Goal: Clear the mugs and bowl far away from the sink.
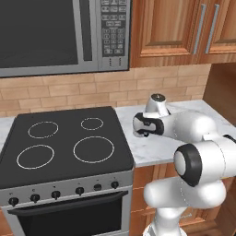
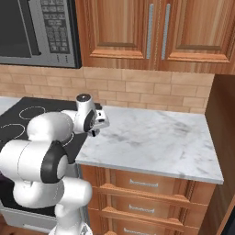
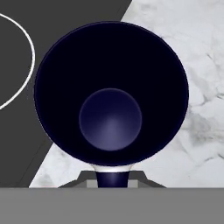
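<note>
Looking down along the hand, the camera took in the mug (image 3: 111, 94) from straight above: a round mouth with a dark blue inside, a paler blue disc at its bottom, and a thin white-grey edge showing at the lower rim. It hung over the seam where the black stovetop (image 3: 26, 52) on the left met the marbled white worktop (image 3: 192, 87) on the right, a white burner ring curving off at the far left. The gripper (image 3: 113, 178) was clamped on the mug's dark blue handle, its grey fingertips just showing below the wall.

From the left base camera, the stovetop (image 1: 64, 143) with four ring marks filled the left side, a microwave (image 1: 60, 34) above it and a brick backsplash behind. The worktop (image 1: 147, 147) lay just right of it, and the arm's wrist reached over that near corner. The mug itself could not be made out there.

From the right base camera, the gripper (image 2: 95, 132) sat low over the worktop's (image 2: 156, 137) left edge, beside the stovetop (image 2: 27, 114), with wooden cabinets (image 2: 151, 32) overhead.
</note>
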You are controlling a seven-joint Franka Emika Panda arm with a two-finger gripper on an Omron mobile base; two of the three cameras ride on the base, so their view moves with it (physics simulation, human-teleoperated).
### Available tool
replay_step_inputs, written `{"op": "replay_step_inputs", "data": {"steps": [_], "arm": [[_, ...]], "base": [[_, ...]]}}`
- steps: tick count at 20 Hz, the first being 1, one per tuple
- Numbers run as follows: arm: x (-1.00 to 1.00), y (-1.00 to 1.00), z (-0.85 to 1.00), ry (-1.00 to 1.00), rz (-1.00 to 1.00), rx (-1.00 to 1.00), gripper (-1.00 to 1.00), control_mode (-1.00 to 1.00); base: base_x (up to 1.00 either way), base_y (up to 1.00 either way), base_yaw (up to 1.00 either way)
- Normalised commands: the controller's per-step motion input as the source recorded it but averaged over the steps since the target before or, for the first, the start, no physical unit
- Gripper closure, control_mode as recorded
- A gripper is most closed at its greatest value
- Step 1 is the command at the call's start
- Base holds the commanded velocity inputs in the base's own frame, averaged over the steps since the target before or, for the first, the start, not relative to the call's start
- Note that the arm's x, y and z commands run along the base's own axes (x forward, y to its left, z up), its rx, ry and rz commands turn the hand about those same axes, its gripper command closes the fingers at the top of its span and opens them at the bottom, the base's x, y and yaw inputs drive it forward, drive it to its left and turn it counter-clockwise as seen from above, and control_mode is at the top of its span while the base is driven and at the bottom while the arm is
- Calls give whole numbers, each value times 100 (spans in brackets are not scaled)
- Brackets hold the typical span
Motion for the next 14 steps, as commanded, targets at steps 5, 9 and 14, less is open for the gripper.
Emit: {"op": "replay_step_inputs", "data": {"steps": [5, 9, 14], "arm": [[36, -28, -41, 4, -4, -5, 100, -100], [21, -2, -30, 0, 0, 0, 100, -100], [9, 7, -17, 0, 0, 0, -100, -100]], "base": [[0, 0, 0], [0, 0, 0], [0, 0, 0]]}}
